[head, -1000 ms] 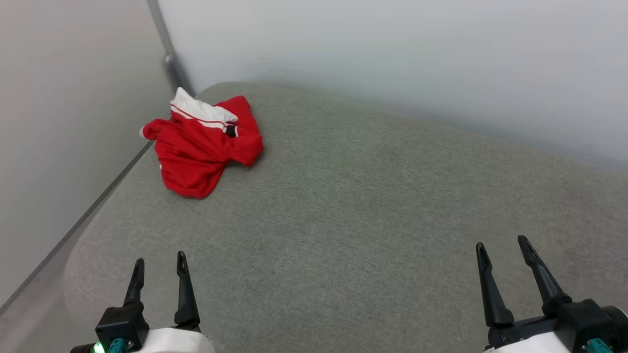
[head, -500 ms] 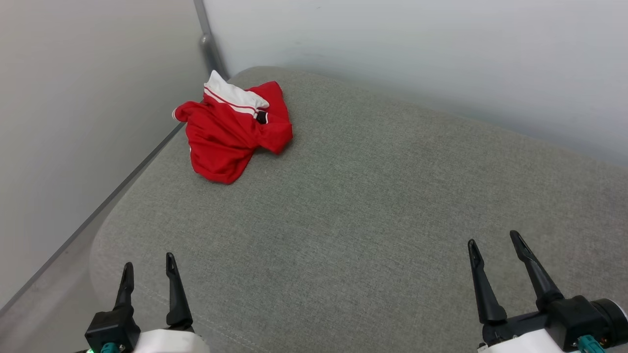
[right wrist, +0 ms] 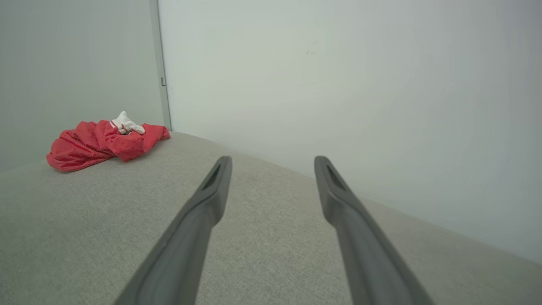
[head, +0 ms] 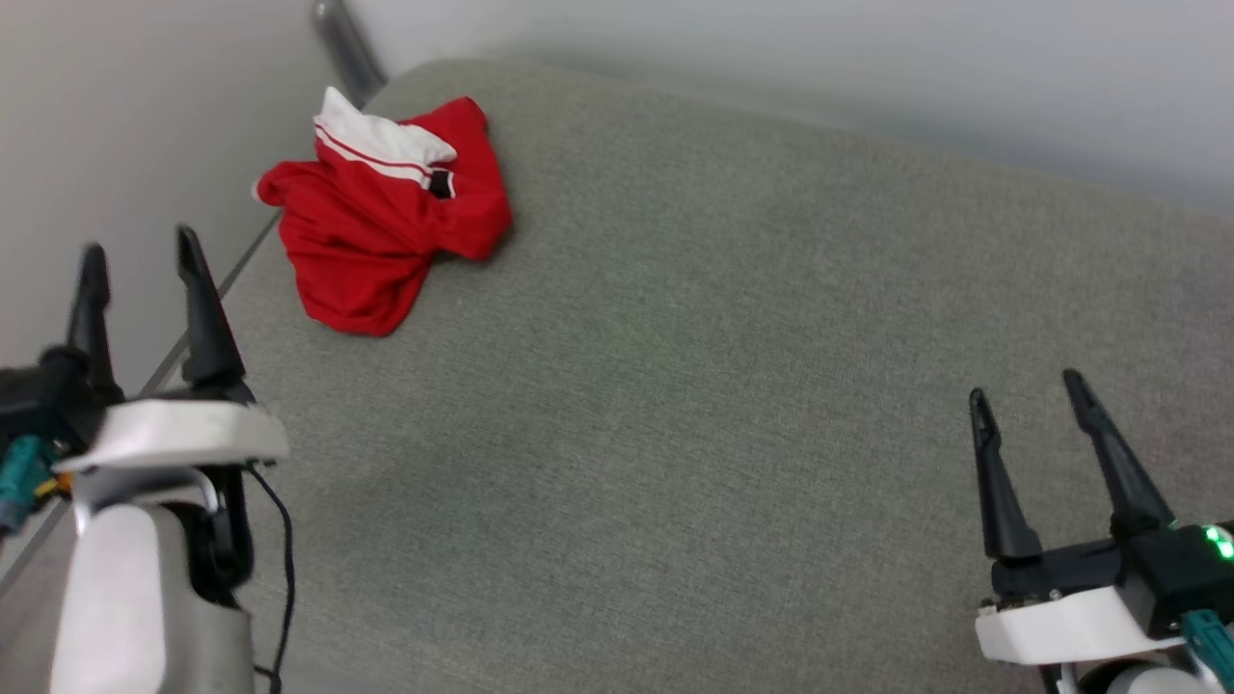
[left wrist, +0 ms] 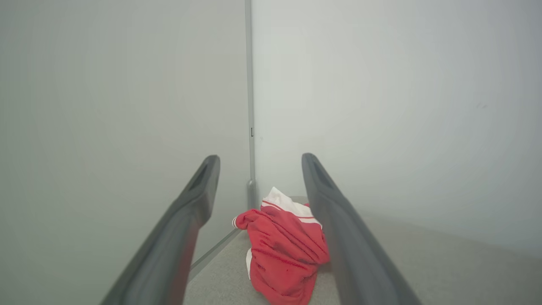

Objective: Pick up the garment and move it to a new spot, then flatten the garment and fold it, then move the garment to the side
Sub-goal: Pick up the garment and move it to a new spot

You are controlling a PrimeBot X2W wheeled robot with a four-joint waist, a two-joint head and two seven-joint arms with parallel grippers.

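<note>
Left gripper [head: 137, 246], with its two long dark fingers spread wide and nothing between them, hangs at the near left edge of a grey woven fabric cushion [head: 723, 337], its fingers pointing toward the far left corner. The right gripper [head: 1025, 386] is just as wide and empty, well above the cushion's near right part.

The garment [head: 386, 231], a crumpled red jersey T-shirt with a white sleeve and red-striped trim, lies on the cushion's far left corner, well apart from both grippers. Just behind it a thin grey metal post [head: 337, 39] stands where two pale walls meet.

From above, the head view gives the shirt's outline, a small black patch [head: 441, 183] beside the white sleeve, and a green light [head: 1220, 540] on the right gripper's base.

The left wrist view frames the garment [left wrist: 283, 250] between the left gripper's [left wrist: 260, 157] fingers, with the post [left wrist: 250, 106] rising straight above it.

In the right wrist view the garment [right wrist: 97, 144] appears side-on as a low heap, far left of the right gripper [right wrist: 273, 159].
</note>
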